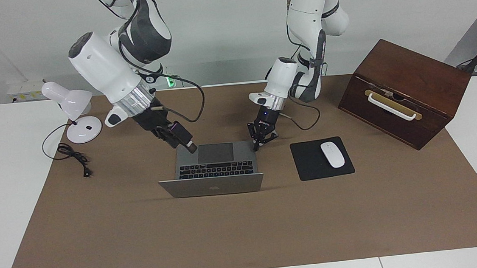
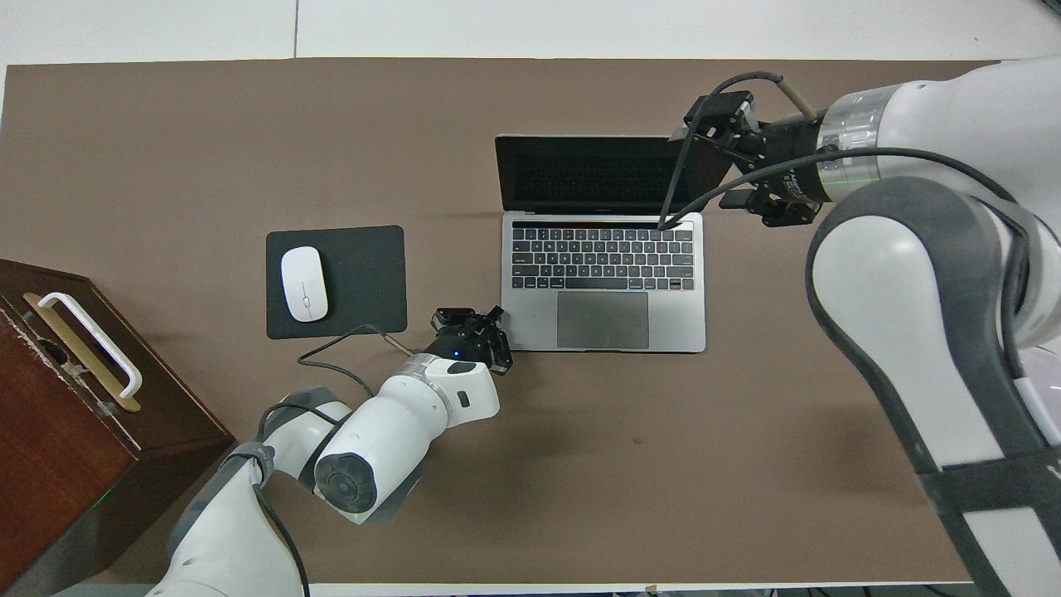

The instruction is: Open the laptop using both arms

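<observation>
While one laptop (image 1: 213,163) lies open, left hand (image 1: 257,143) pinched, right hand (image 1: 188,146) unclear.

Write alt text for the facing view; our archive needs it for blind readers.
An open laptop sits mid-table; the shut left gripper presses on its base corner, while the right gripper hangs over the opposite corner. A mouse lies on a pad beside the laptop.

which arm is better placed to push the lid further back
Right, probably: the right gripper hangs free over the laptop's end. The left gripper is shut, low at the base corner, away from the lid.
</observation>
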{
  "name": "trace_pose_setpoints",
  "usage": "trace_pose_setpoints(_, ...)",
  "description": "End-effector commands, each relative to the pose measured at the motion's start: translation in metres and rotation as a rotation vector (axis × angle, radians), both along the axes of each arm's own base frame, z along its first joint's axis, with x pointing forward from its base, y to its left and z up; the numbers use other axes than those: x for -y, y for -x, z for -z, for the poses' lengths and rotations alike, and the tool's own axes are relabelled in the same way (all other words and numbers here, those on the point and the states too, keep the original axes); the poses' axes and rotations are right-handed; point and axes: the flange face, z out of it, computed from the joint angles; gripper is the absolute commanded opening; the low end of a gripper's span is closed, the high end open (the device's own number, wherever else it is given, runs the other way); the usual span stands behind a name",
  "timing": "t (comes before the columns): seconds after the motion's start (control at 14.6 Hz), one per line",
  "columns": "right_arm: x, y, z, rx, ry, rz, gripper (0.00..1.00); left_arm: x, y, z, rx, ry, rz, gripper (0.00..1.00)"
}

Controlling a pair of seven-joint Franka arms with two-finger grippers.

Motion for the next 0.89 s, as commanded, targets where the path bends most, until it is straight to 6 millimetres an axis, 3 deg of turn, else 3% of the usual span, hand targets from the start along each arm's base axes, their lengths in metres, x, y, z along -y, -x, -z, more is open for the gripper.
trace_pose_setpoints(0.0, 0.022, 0.015, -0.026, -0.016, 0.027, -0.018, 1.0, -0.01, -0.008, -0.02, 0.021, 0.039, -0.039, 0.0)
trace_pose_setpoints(0.34, 0.041, 0.024, -0.067, 0.062, 0.19, -0.198, 1.0, -0.027, -0.022, -0.036, 0.037, 0.06, -0.089, 0.0)
trace_pose_setpoints(0.55, 0.062, 0.025, -0.077, 0.102, 0.295, -0.314, 1.0, -0.044, -0.039, -0.04, 0.011, 0.024, -0.129, 0.0)
trace_pose_setpoints(0.82, 0.102, 0.027, -0.075, 0.081, 0.414, -0.445, 1.0, -0.066, -0.058, -0.042, 0.0, 0.005, -0.176, 0.0)
